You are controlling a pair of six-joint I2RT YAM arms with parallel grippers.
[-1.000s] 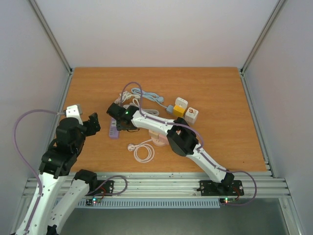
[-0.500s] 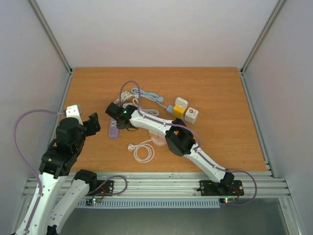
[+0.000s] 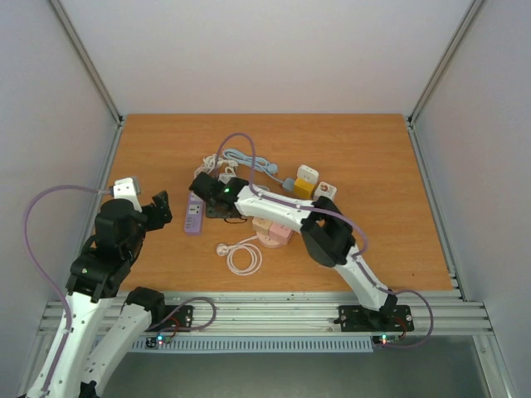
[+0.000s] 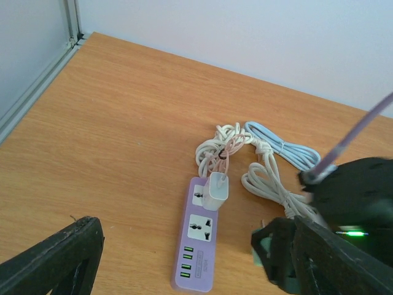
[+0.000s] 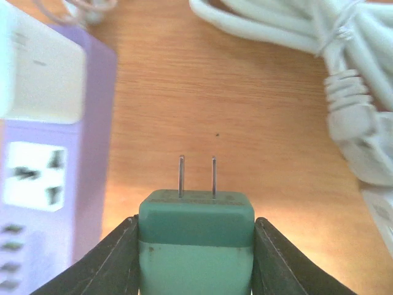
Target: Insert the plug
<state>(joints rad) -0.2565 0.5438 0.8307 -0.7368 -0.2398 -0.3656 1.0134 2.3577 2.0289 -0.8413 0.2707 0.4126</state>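
Note:
My right gripper is shut on a green two-prong plug, its fingers pressing both sides. The prongs point out over bare wood, just right of the purple power strip. The strip's free socket lies left of the prongs, and a white charger fills the socket beyond it. In the top view the right gripper sits right beside the strip. My left gripper hovers open at the strip's left; its wrist view shows the strip and the charger.
Knotted white cable bundles lie right of the plug. A coiled white cable sits nearer the arms, with a pink block beside it. Yellow and white adapters and a light blue cable lie further back.
The right arm's elbow has swung right and its gripper has shifted right, off the power strip, which now shows more fully. The left arm has barely moved.

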